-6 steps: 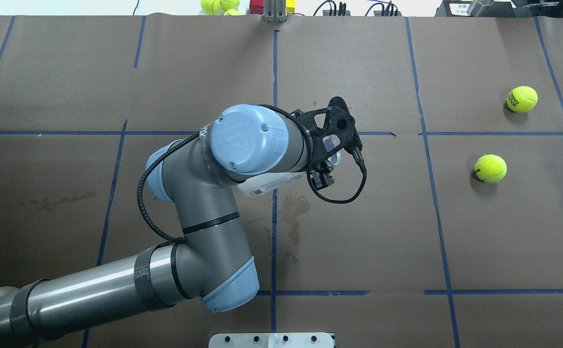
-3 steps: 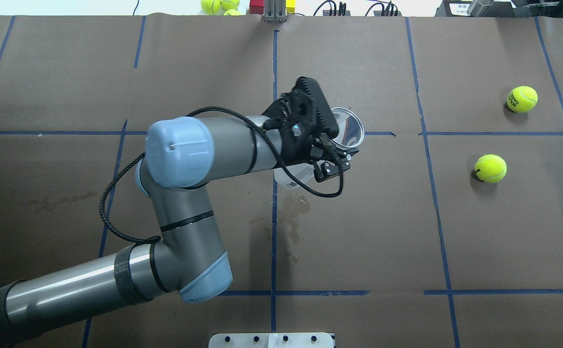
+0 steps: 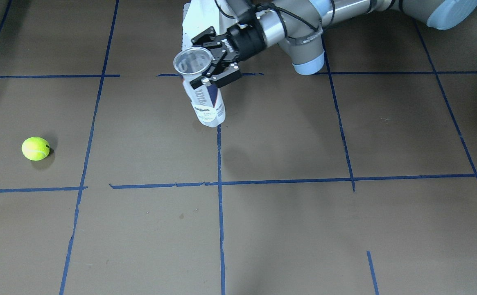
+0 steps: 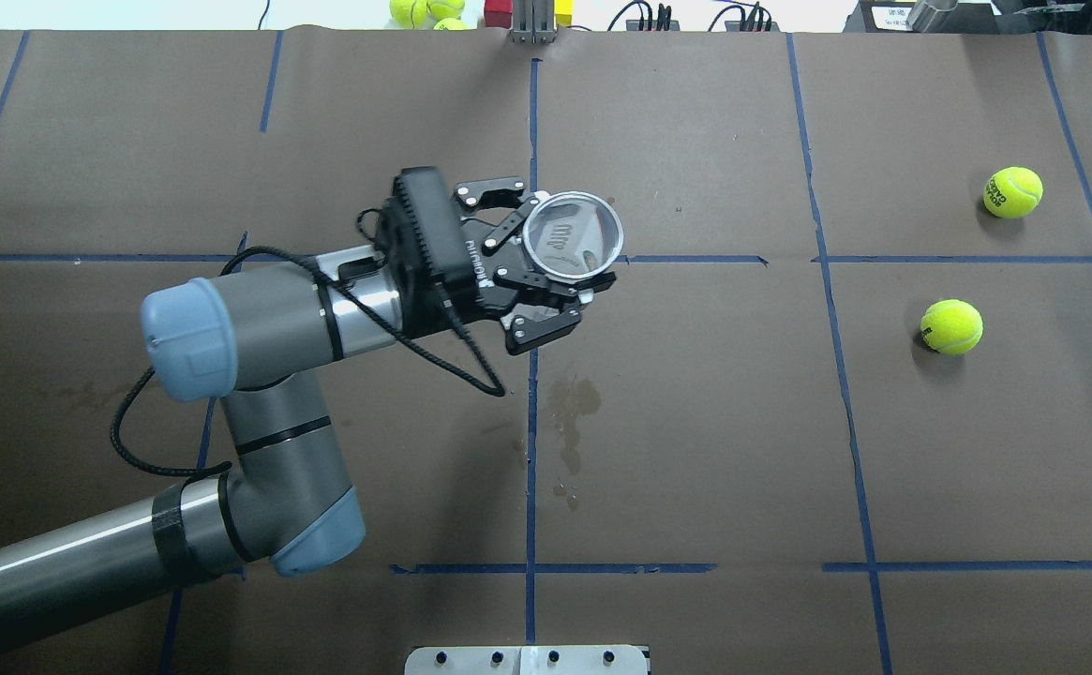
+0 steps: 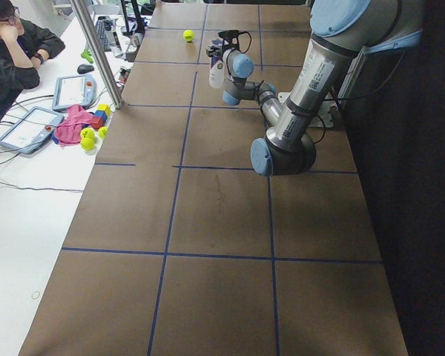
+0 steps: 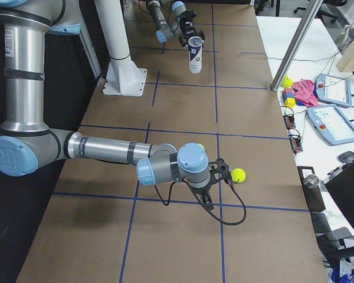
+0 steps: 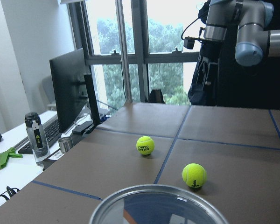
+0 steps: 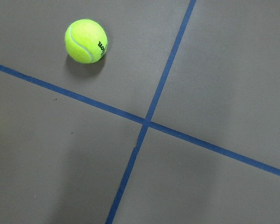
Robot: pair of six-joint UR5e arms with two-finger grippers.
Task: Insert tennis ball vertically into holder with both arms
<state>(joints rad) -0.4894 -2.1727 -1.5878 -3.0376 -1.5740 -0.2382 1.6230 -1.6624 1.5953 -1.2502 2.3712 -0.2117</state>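
My left pincer (image 3: 207, 61) pinches the upright holder (image 3: 208, 103) just below its rim; the right pincer (image 6: 220, 175) is empty, though whether it's open I can't tell.

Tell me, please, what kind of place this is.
Most likely a robotics lab: a paper-covered table gridded with blue tape, the left arm and right arm working over it, and an operator seated beside control tablets.
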